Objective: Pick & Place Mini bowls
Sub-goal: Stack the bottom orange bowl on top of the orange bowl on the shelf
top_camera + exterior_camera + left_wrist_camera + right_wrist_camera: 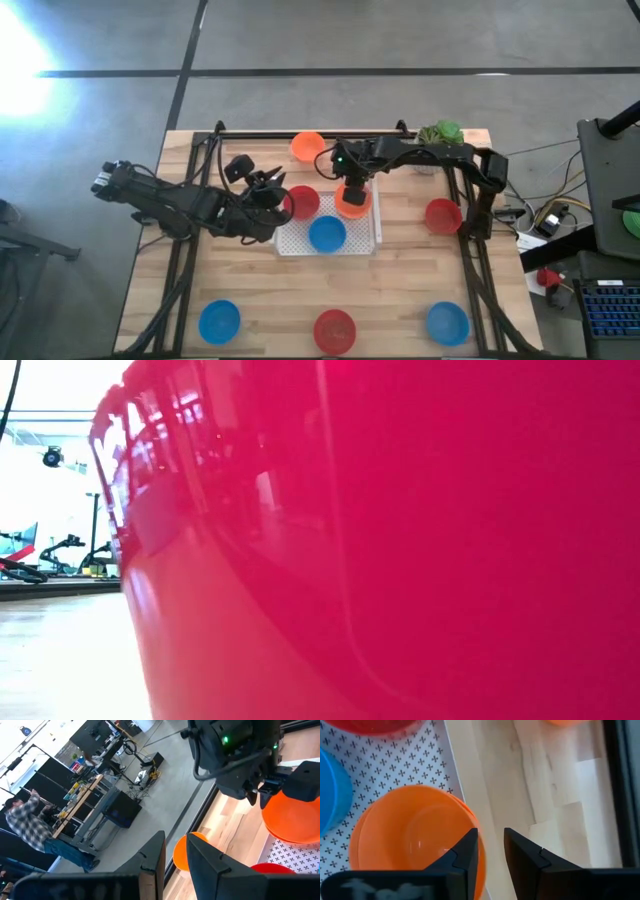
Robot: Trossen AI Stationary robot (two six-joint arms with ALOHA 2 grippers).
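My right claw (491, 851) is part open at the orange mini bowl's (405, 840) rim over the white tray (395, 765).
Fingers narrowly apart, one inside the rim; my left claw (268, 190) waits slightly parted nearby. Low view shows only a red bowl (400, 540).

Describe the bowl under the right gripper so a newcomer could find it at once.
Start at the white perforated tray mid-table. The orange bowl sits at its back right corner, under the right gripper. It is one of the tray's two nested orange bowls; its tray neighbours are red and blue.
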